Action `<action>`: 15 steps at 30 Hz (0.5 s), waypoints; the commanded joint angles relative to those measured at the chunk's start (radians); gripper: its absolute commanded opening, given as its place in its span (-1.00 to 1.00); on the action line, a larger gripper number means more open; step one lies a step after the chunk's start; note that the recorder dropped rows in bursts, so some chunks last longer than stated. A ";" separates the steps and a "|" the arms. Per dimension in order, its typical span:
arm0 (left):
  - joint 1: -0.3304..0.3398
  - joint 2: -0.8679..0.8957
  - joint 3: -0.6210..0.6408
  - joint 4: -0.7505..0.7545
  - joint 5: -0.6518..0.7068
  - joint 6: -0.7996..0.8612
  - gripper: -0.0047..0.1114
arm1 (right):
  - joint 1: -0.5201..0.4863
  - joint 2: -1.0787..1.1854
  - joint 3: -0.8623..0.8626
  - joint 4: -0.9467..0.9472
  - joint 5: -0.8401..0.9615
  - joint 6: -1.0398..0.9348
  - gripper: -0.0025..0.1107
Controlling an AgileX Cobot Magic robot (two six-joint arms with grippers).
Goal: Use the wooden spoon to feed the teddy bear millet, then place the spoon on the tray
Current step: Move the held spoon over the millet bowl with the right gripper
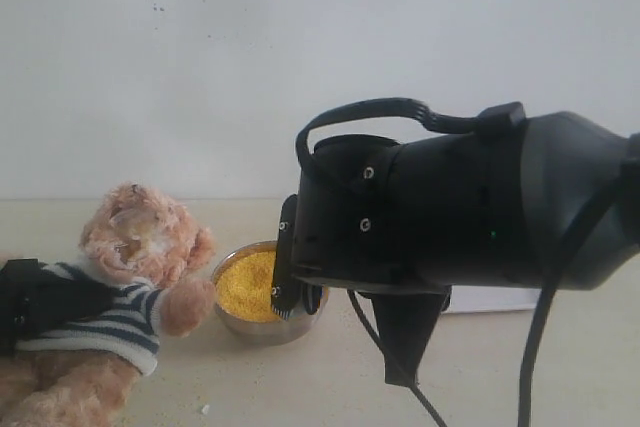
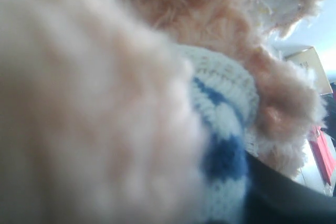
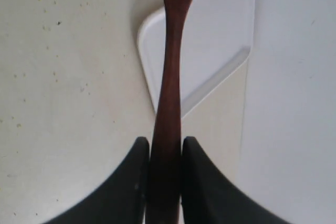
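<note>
Handle of the spoon [image 3: 170,66] is clamped in your right hand [image 3: 165,153]. Its long axis runs straight out, far end above the tray [image 3: 210,51] corner, at 3 o'clock from the millet [image 1: 245,282]. Your left hand [image 1: 60,302] grips the bear [image 1: 140,237].

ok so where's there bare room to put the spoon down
The tray is bare under the spoon. The table beside it is open too, only scattered grains. In front of the bear and bowl the table is also free. Crowded: the narrow gap between the bear's paw and the bowl.
</note>
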 commanded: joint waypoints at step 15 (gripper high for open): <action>-0.003 0.000 -0.006 -0.016 -0.006 0.017 -0.85 | -0.001 0.010 -0.093 0.000 -0.049 -0.126 -0.96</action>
